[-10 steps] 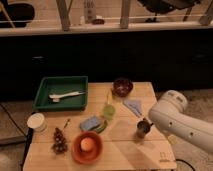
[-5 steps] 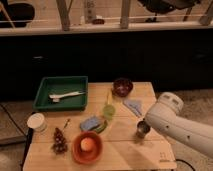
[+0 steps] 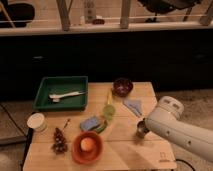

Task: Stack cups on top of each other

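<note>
End effector (image 3: 144, 125) spread wide, apparently gripping nothing, poised at the dark grey cup (image 3: 142, 132) (counter (image 3: 125, 152), right side). The yellow-green cup (image 3: 109, 111) stands apart, leftward and farther back.

Pale wooden table (image 3: 120, 156) before a dark wall (image 3: 150, 55)

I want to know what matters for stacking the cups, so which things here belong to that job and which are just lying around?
For the job: dark grey cup, yellow-green cup, and the gripper, right at the dark grey cup on the table's right.
Just lying about: green tray, maroon bowl, orange bowl, blue sponge, white tub, pale cloth.
</note>
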Controlling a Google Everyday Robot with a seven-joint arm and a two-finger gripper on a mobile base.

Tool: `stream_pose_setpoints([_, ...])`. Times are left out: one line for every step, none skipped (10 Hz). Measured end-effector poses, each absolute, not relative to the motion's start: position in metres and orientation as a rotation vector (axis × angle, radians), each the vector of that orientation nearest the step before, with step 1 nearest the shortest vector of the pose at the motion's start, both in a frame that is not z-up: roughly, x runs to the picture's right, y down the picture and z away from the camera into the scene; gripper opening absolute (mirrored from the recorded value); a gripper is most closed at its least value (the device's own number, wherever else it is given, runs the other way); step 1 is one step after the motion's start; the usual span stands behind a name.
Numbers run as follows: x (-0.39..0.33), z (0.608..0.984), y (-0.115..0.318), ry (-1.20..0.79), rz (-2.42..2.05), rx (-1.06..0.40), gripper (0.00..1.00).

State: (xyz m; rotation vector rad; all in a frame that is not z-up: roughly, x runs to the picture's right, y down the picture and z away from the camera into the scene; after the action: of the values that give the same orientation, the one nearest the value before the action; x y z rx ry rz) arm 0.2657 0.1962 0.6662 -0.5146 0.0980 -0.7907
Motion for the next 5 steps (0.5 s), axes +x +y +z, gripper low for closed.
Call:
stream_pose_setpoints([0.2671, 0.6662, 0.1955, 0.098, -0.799, -0.51, 0.8])
stream_pose_setpoints([0.2684, 0.6658, 0.1947, 0.099, -0.81, -0.503, 0.8])
stream_pose_setpoints([0.2682, 0.6661, 0.1929, 0.097, -0.822, -0.493, 0.8])
stream_pose_setpoints([0.2684, 0.6665, 0.1926, 0.095, -0.833, -0.489, 0.8])
stream_pose_setpoints([0.2688, 0.6667, 0.1915, 0.094, -0.846, -0.482, 0.8])
